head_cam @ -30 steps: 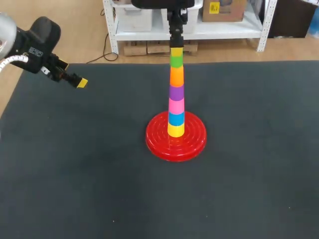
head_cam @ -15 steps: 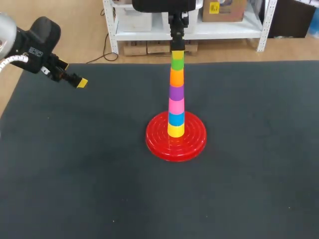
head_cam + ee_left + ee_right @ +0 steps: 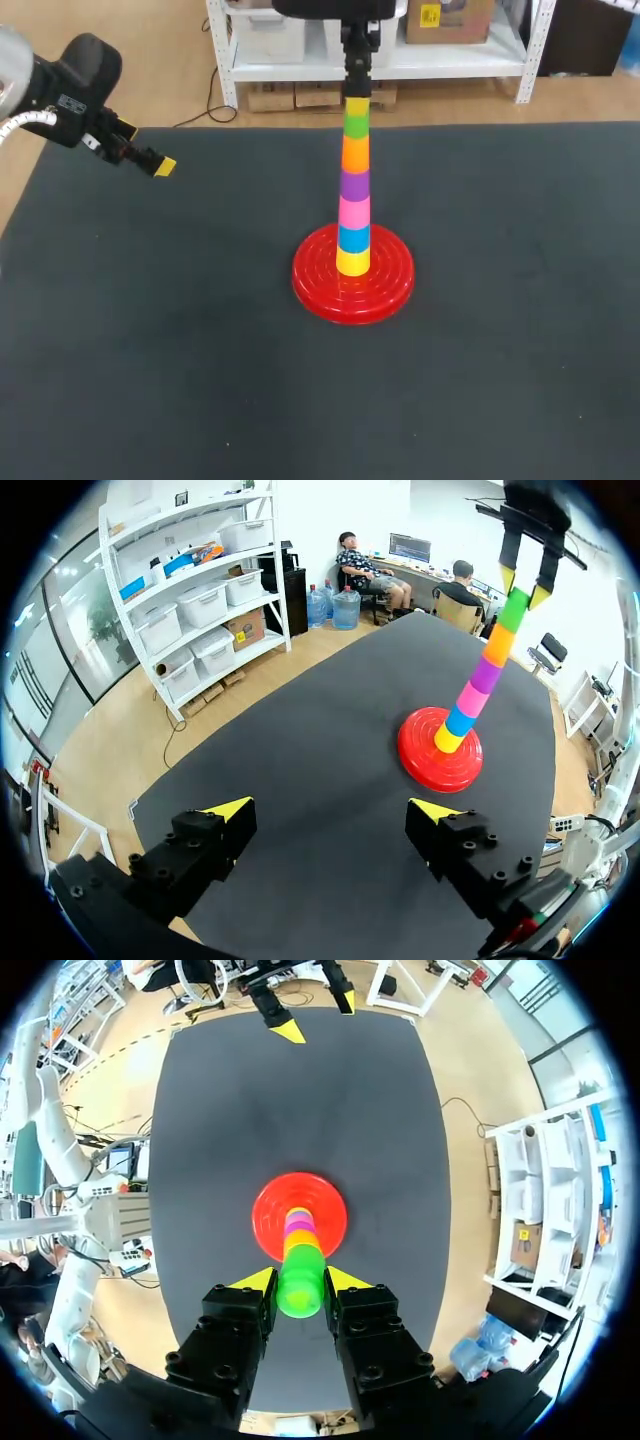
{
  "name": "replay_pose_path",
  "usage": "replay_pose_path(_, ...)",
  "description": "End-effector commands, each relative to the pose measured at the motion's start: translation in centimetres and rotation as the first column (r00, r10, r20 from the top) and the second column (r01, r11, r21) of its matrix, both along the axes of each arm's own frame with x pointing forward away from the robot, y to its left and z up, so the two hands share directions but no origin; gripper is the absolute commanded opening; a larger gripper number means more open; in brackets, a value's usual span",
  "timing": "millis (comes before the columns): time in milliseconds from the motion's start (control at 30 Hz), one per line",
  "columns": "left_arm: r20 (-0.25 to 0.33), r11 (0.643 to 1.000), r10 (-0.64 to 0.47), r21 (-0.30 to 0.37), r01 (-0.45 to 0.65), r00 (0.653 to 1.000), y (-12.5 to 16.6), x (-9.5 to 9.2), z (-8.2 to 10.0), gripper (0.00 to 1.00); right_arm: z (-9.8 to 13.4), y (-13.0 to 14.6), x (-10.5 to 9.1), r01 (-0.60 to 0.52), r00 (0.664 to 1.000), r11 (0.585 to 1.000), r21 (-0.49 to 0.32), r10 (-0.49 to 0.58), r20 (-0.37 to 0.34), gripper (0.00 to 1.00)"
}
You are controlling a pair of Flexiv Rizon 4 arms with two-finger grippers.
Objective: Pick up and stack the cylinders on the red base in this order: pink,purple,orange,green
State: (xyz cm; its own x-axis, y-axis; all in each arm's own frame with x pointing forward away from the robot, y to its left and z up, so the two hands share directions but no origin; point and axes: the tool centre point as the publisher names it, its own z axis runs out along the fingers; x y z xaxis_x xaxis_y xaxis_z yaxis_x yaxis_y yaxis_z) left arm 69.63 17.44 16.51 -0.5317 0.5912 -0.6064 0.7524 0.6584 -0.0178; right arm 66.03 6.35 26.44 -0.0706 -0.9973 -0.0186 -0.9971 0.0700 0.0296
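A tower stands on the red base: yellow, blue, pink, purple, orange and the green cylinder on top. My right gripper comes straight down from above and is shut on the upper part of the green cylinder, one yellow tip on each side. From the left wrist view the same tower leans slightly, with the right gripper at its top. My left gripper hangs open and holds nothing over the table's far left corner, well away from the tower.
The dark mat covers the whole table, with bare mat on all sides of the red base. The left gripper faces the tower across this mat.
The right gripper has barely moved at the tower's top, and some of the green cylinder still shows below its tips. The left arm has stayed still.
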Motion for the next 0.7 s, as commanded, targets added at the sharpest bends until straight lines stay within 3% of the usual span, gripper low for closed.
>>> replay_pose_path(33,0.0,1.0,0.001,0.002,-0.001,1.0,0.0,0.0,0.0,1.0,-0.9,0.1,0.4,0.0,1.0,1.0,-0.002,0.0,-0.013,0.0)
replay_pose_path(400,0.0,1.0,0.001,0.002,-0.001,1.0,0.0,0.0,0.0,1.0,-2.8,0.8,0.1,-0.018,0.998,1.0,-0.002,0.018,-0.064,0.0)
replay_pose_path(600,0.0,1.0,0.001,0.002,-0.001,1.0,0.0,0.0,0.0,1.0,-2.4,0.9,0.0,-0.03,0.998,0.999,0.015,0.031,-0.057,0.0)
replay_pose_path(633,0.0,1.0,0.001,0.002,-0.001,1.0,0.0,0.0,0.0,1.0,-2.2,0.9,0.0,-0.039,0.998,0.999,0.015,0.039,-0.046,0.08)
replay_pose_path(667,0.0,1.0,0.001,0.002,-0.001,1.0,0.0,0.0,0.0,1.0,-2.0,0.9,-0.1,-0.04,0.998,0.999,0.016,0.041,-0.044,0.42)
replay_pose_path(700,0.0,1.0,0.001,0.002,-0.001,1.0,0.0,0.0,0.0,1.0,-1.8,1.0,-0.1,-0.05,0.998,0.998,0.028,0.051,-0.035,1.0)
